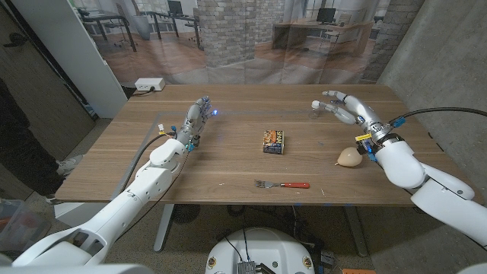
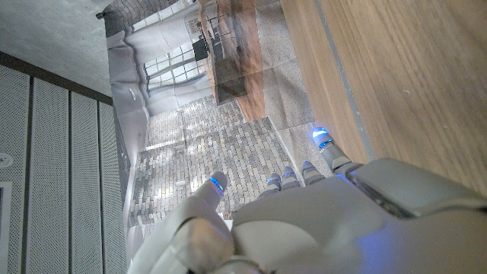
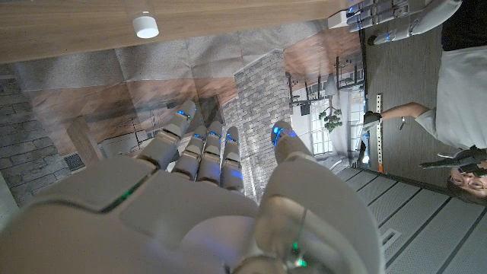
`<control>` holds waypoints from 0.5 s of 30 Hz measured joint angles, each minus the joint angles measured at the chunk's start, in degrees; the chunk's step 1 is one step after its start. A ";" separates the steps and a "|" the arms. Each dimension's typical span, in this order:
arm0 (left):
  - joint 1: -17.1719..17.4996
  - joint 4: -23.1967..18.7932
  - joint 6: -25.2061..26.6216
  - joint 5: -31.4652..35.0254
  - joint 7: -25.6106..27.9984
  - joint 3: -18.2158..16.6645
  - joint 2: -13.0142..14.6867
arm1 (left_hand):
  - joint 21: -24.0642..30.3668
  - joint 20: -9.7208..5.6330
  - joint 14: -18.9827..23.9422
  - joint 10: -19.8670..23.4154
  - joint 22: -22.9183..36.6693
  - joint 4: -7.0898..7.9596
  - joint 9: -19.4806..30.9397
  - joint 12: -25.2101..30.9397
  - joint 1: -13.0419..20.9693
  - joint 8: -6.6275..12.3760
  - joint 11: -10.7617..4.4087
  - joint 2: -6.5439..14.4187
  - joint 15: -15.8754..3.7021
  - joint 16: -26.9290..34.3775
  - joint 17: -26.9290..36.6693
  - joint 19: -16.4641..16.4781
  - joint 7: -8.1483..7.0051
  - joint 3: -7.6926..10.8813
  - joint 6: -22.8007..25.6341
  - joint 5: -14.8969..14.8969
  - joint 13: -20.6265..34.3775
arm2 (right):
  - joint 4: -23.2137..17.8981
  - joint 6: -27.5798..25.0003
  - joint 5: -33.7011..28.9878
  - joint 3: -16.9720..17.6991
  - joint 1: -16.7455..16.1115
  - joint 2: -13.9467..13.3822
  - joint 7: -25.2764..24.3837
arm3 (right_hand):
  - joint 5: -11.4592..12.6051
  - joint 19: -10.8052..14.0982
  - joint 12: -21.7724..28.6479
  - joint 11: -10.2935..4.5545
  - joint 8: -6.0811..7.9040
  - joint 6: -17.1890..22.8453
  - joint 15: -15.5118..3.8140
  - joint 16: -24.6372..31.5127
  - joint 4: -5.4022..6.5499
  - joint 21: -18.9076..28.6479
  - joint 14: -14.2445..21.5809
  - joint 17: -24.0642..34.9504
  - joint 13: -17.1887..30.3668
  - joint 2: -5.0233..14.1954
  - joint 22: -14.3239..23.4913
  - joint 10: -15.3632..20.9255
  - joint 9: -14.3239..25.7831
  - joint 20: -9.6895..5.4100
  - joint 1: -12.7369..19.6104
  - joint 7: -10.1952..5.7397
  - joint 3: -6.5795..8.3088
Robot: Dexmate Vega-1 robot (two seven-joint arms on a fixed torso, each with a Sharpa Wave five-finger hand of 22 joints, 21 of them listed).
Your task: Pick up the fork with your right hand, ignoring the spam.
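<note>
Both hands hold nothing; our right hand [image 1: 342,106] hovers spread, well away from the fork [image 1: 282,184] at the near edge. We should skirt the spam [image 1: 274,141] (mid-table) and descend over the red handle.

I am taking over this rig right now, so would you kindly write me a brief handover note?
Left hand: open, holding nothing, at the table's far left.
Right hand: open, holding nothing, above the far right of the table.
Fork: lies near the front edge, red handle pointing right, untouched.
Spam: mid-table, behind the fork; leave it.
Done: nothing yet.
Left: bring the right hand to the fork, grip and lift it.
</note>
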 measured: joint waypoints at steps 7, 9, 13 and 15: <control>0.00 -0.03 0.07 0.00 -0.06 0.13 0.00 | 0.00 0.00 0.00 0.00 0.00 0.00 0.00 0.00 0.00 0.00 0.00 0.00 0.00 0.00 0.00 0.00 -0.01 0.00 0.02 0.00 0.00 | -2.52 -2.68 -2.04 1.98 -2.44 -0.65 1.80 | -0.23 0.00 -0.54 -0.57 -0.45 -1.08 0.00 0.00 0.19 0.00 0.00 0.13 0.00 0.00 0.00 -0.66 0.00 0.00 0.00 -0.35 -0.19; 0.00 -0.03 0.11 0.01 -0.09 0.18 0.00 | -0.18 0.00 0.00 0.00 -0.01 0.00 0.00 0.00 0.00 0.00 0.00 0.00 0.00 0.00 0.00 0.00 -0.02 0.00 0.02 0.00 0.00 | -3.67 -3.62 -2.91 2.91 -3.60 -0.90 2.63 | -0.23 0.00 -0.54 -0.60 -0.45 -1.27 0.00 0.00 0.19 0.00 0.00 0.13 0.00 0.00 0.00 -1.04 0.00 0.00 0.00 -0.20 -0.19; 0.00 -0.04 0.11 0.03 -0.17 0.28 -0.04 | -0.21 0.00 0.00 0.00 -0.01 0.00 0.00 0.00 0.00 0.00 0.00 0.00 0.00 0.00 0.00 0.00 -0.02 0.00 0.02 0.00 0.00 | -5.27 -5.23 -4.25 4.33 -5.28 -0.98 3.71 | -0.23 0.00 -0.54 -0.80 -0.46 -1.56 0.00 -0.22 0.40 -0.22 0.00 0.13 0.29 0.00 0.00 -1.25 0.00 0.00 0.00 -0.49 -0.40; 0.00 -0.04 0.11 0.05 -0.25 0.33 -0.10 | -0.21 0.00 0.00 0.00 -0.01 0.00 0.00 0.00 0.00 0.00 0.00 0.00 0.00 0.00 0.00 0.00 -0.02 0.00 0.02 0.00 -0.01 | -5.89 -5.89 -4.86 4.92 -6.06 -0.93 3.99 | -0.23 0.00 -0.53 -0.80 -0.66 -1.56 0.00 -0.22 0.41 -0.22 -0.01 0.13 0.29 0.00 0.00 -1.25 0.00 0.00 0.00 -0.49 -0.41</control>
